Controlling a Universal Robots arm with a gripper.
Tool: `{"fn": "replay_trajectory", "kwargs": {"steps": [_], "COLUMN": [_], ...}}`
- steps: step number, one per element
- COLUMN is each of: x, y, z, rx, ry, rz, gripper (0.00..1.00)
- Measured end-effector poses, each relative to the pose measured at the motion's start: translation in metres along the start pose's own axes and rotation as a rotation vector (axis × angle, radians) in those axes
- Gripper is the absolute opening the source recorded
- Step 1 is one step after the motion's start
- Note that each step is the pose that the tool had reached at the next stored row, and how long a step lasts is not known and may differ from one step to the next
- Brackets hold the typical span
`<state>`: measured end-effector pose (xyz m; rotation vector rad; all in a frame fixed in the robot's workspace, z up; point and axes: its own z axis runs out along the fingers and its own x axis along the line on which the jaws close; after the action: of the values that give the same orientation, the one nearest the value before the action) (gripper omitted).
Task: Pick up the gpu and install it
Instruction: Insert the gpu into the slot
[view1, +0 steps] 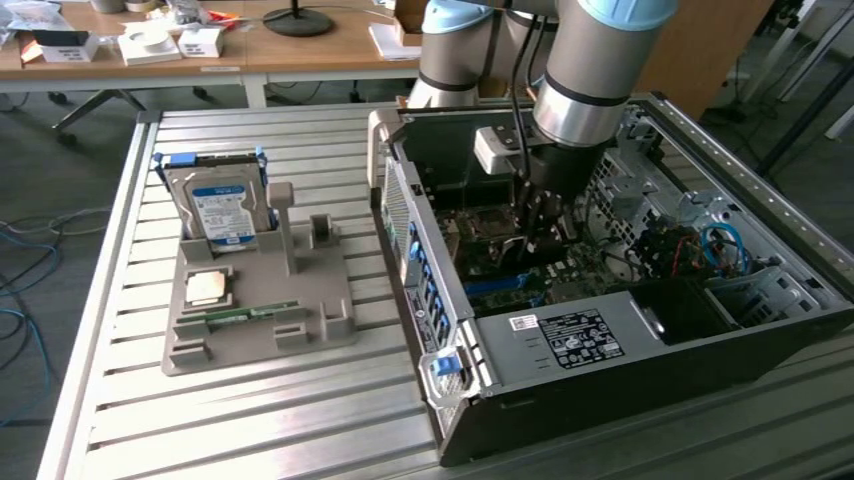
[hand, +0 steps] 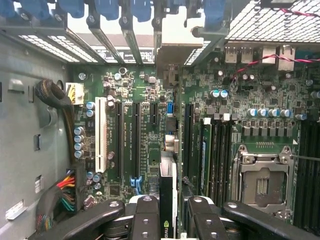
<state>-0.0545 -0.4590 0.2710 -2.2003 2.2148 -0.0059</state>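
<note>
The gpu (hand: 167, 185) is inside the open computer case (view1: 747, 170). It stands on its thin edge over the green motherboard (hand: 125, 90). The tool (hand: 172, 212) is closed on it, with one black finger on each side of the card. In the exterior view the tool (view1: 541, 235) reaches deep down into the case.

The card lies in line with the long black slots (hand: 136, 140), just beside them. A pale metal strip (hand: 172, 52) sits at the back wall of the case, near the blue clips. I think it is the card's end piece, but I cannot be sure.

So the picking up is done. The card has been carried to the right place in the case. I cannot tell if its bottom edge is pushed into a slot yet, because the card hides that spot. The tool has not let go, so the putting in does not look finished.

The case lies on its side, by the worktop (view1: 267, 420) edge on the exterior view's right. Near the other edge sits a grey holder (view1: 254, 340). It has a hard drive (view1: 220, 205) and a green RAM stick (view1: 247, 317) on it.
</note>
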Motion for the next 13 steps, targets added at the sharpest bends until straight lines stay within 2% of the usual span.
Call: {"fn": "replay_trajectory", "kwargs": {"steps": [13], "x": [0.0], "y": [0.0054], "z": [0.0], "rx": [0.0007], "ry": [0.0001], "rz": [0.0], "gripper": [0.27]}}
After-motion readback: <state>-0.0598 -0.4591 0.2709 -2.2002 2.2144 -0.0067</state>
